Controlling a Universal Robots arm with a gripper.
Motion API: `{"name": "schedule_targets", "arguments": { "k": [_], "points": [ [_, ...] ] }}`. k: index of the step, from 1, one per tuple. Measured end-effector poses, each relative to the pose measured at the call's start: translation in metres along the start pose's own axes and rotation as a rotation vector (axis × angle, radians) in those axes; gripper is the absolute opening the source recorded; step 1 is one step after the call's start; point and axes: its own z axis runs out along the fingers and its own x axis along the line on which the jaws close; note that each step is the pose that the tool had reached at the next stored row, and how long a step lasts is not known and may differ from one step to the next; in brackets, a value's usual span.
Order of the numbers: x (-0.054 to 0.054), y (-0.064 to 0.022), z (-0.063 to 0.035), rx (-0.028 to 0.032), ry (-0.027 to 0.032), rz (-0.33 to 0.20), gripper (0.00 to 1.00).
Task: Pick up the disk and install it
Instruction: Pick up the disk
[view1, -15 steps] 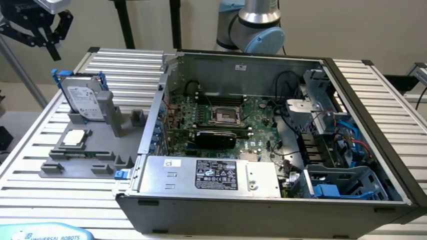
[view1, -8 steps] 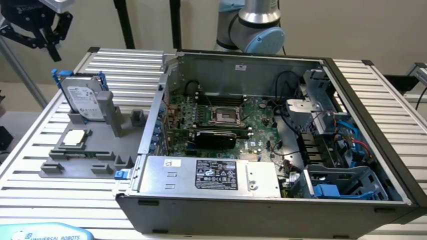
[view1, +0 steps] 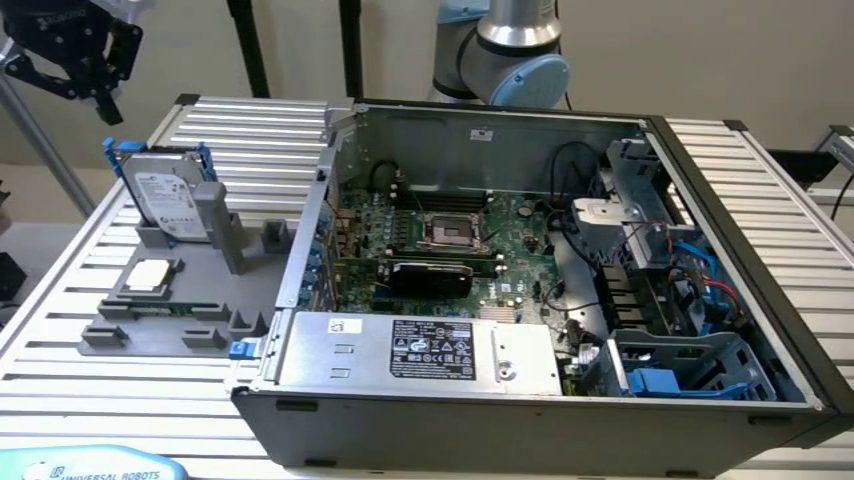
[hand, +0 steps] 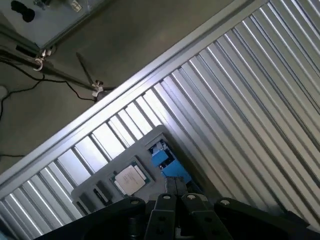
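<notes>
Hanging high at the exterior view's left, the black gripper sits well above the ribbed aluminium table, its fingers pressed together with nothing between them. Below it the disk stands on edge in a grey plastic fixture. It is a flat silver-grey rectangle with its white printed label facing the camera, framed by a bright blue bracket. A small square CPU chip, matt silver, lies flat on the same fixture just in front of the disk.

Further right sits the open computer case, a sheet-metal box. Inside are a green motherboard with a square metal-framed socket, and a silver power supply with a black label against the near wall. A blue-grey plastic drive cage fills the near right corner. Behind the case rises the arm's grey and pale-blue joint.

From the exterior view the disk shows its label face. The wrist camera instead looks down past the closed fingertips and meets the bracket's blue upper edge and the chip's shiny lid. It also takes in the grey floor beyond the table's edge, crossed by thin black cables.
</notes>
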Motion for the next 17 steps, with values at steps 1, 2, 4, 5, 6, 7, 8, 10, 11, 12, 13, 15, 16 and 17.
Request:
{"name": "schedule_targets", "arguments": {
  "k": [1, 2, 4, 5, 6, 7, 8, 10, 11, 12, 13, 15, 16, 17],
  "points": [
    [0.0, 0.0, 0.0001, 0.0002, 0.0005, -0.019, 0.11],
    [0.0, 0.0, 0.0002, 0.0005, 0.001, -0.038, 0.11],
    [0.0, -0.0001, 0.0004, 0.0015, 0.0017, -0.074, 0.11],
    [0.0, -0.0001, 0.0005, 0.0022, 0.0019, -0.091, 0.11],
    [0.0, -0.0001, 0.0008, 0.0032, 0.0018, -0.109, 0.11],
    [0.0, -0.0001, 0.001, 0.0044, 0.0017, -0.127, 0.11],
    [0.0, -0.0001, 0.0013, 0.0059, 0.0012, -0.144, 0.11],
    [0.0, -0.0001, 0.0019, 0.009, 0.0003, -0.176, 0.11],
    [0.0, -0.0002, 0.0021, 0.0097, 0.0003, -0.189, 0.11],
    [0.0, -0.0002, 0.0025, 0.0102, 0.0003, -0.202, 0.11],
    [0.0, -0.0002, 0.0029, 0.0105, 0.0005, -0.215, 0.11],
    [-0.0001, -0.0002, 0.0039, 0.0106, 0.0012, -0.239, 0.11],
    [-0.0001, -0.0002, 0.0045, 0.011, 0.0015, -0.252, 0.11],
    [-0.0002, -0.0002, 0.0051, 0.0114, 0.0016, -0.266, 0.11]
  ]
}}
